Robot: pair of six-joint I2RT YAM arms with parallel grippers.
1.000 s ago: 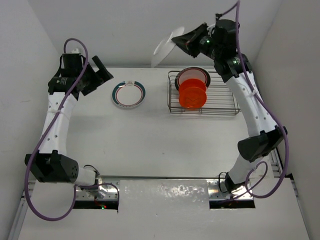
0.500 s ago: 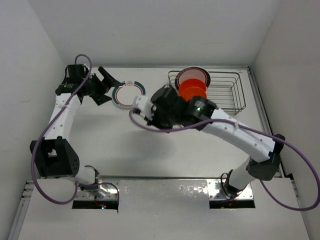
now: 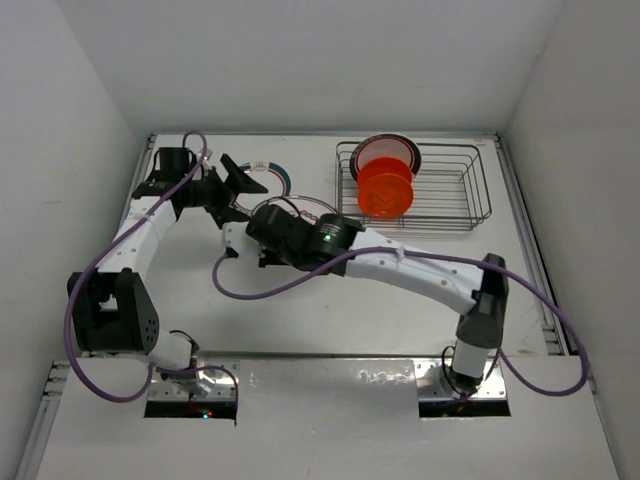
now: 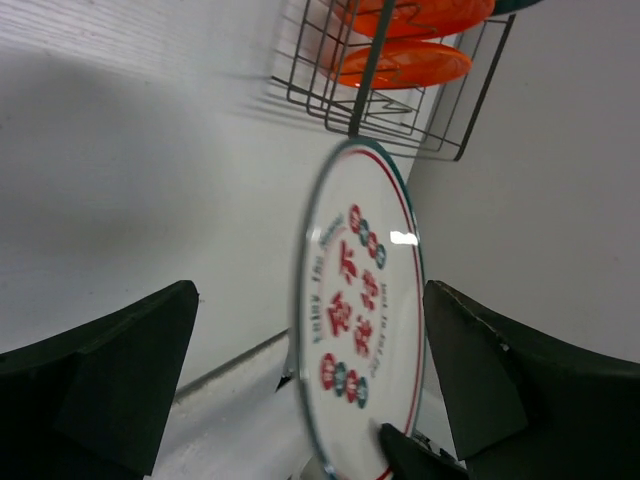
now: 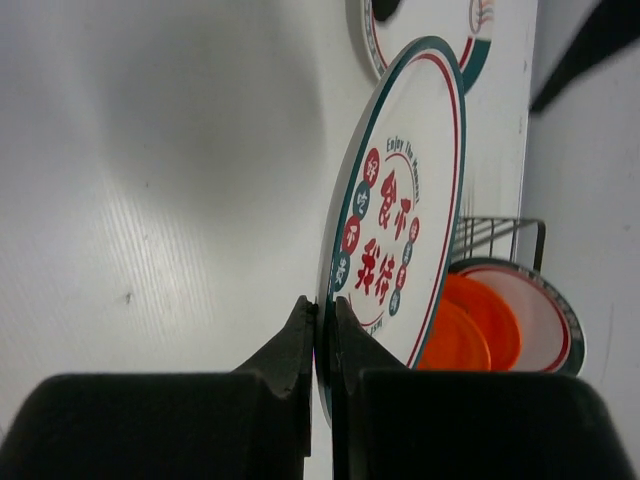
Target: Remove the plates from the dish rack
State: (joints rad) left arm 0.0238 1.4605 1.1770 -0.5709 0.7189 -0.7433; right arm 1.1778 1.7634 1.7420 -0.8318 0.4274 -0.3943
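Note:
My right gripper is shut on the rim of a white plate with a teal and red rim band and red characters, holding it on edge. In the top view the right gripper is left of the dish rack. My left gripper is open, and the held plate stands between its spread fingers without touching them. A second teal-rimmed plate lies flat on the table, partly hidden by the left gripper. Orange plates and a red-rimmed white plate stand in the rack.
The wire rack stands at the back right, with white walls behind and at both sides. The right arm stretches across the middle of the table. The flat plate also shows in the right wrist view.
The right arm swung from high over the rack down and to the left with the plate. The left gripper moved right, and its open fingers now straddle the held plate.

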